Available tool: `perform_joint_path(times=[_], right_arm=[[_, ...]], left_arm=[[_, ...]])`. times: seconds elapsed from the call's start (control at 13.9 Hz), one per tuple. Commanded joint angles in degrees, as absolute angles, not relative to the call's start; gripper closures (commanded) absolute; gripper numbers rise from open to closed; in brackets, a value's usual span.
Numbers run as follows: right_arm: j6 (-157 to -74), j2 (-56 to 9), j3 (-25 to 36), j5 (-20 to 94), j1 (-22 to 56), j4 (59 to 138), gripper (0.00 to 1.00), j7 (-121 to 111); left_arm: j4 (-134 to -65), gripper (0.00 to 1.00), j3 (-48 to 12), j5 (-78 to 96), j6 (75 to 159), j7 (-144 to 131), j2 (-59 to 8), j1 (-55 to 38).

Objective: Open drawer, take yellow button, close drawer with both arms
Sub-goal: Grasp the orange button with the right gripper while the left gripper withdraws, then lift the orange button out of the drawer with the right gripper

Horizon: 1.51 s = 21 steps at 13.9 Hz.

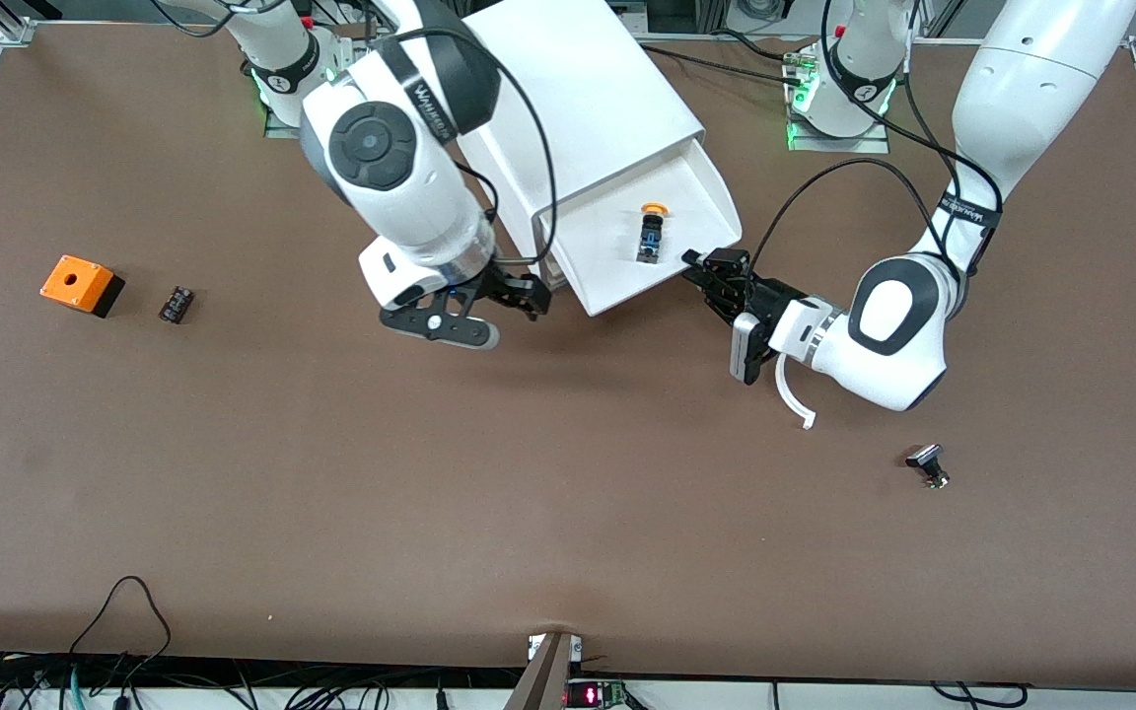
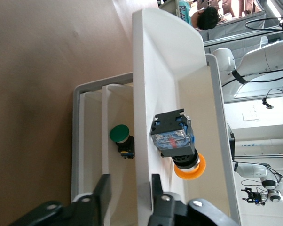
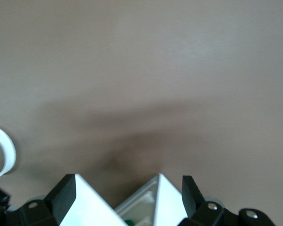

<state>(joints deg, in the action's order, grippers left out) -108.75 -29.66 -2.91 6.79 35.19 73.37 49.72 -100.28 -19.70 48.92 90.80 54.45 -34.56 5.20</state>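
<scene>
Nearest the camera, black-capped part [image 1: 927, 465] lies unused; button [image 1: 651, 231] still in the pulled-out drawer [image 1: 696, 187], cap pointing toward the cabinet [image 1: 578, 89]. Left gripper [image 1: 716, 277] at drawer's front lip, jaws part-open astride the wall, gripping nothing. Right gripper [image 1: 494, 296] wide open, empty, at the drawer's other front corner. Drawer-opening looks done; next: reach in, pinch button

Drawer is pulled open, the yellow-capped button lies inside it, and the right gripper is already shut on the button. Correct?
Not quite. The drawer is open and the button lies inside it, but the right gripper holds nothing: it stands open at the drawer's corner toward the right arm's end of the table. The front view shows the button lying free.
</scene>
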Motion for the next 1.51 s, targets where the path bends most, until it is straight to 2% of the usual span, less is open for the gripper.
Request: perform_joint_path(times=[0.0, 0.29, 0.65, 0.94, 1.08, 1.22, 1.44], right_arm=[[-108.1, -34.2, -2.3, 4.1, 39.1, 65.5, 0.00, 51.4], [-110.1, -34.6, -2.5, 2.2, 45.8, 63.5, 0.00, 49.7], [-110.5, -38.0, -2.2, 0.8, 52.0, 63.6, 0.00, 53.4], [-110.7, -40.9, -2.1, 0.7, 53.0, 63.6, 0.00, 59.9], [-110.9, -41.2, -2.1, 0.4, 53.1, 63.6, 0.02, 60.4], [-111.1, -41.2, -2.1, 0.4, 53.2, 63.5, 0.11, 62.9], [-110.7, -41.0, -2.1, 0.4, 53.7, 63.5, 0.38, 63.2]], left_arm=[[-97.7, 0.00, -20.0, 47.1, 89.0, 54.4, -35.1, 7.3], [-86.5, 0.00, -20.0, 32.6, 78.7, 40.1, -31.9, 9.0], [-73.7, 0.00, -21.3, 5.4, 72.0, 30.0, -27.3, 5.7], [-62.6, 0.00, -21.0, -6.5, 74.5, 30.0, -28.5, 4.0], [-61.6, 0.00, -20.6, -7.5, 82.5, 29.6, -28.7, 4.0], [-61.6, 0.00, -20.2, -12.3, 91.2, 28.9, -28.6, 3.3], [-61.5, 0.00, -20.3, -19.1, 93.1, 25.5, -28.6, 0.5]])
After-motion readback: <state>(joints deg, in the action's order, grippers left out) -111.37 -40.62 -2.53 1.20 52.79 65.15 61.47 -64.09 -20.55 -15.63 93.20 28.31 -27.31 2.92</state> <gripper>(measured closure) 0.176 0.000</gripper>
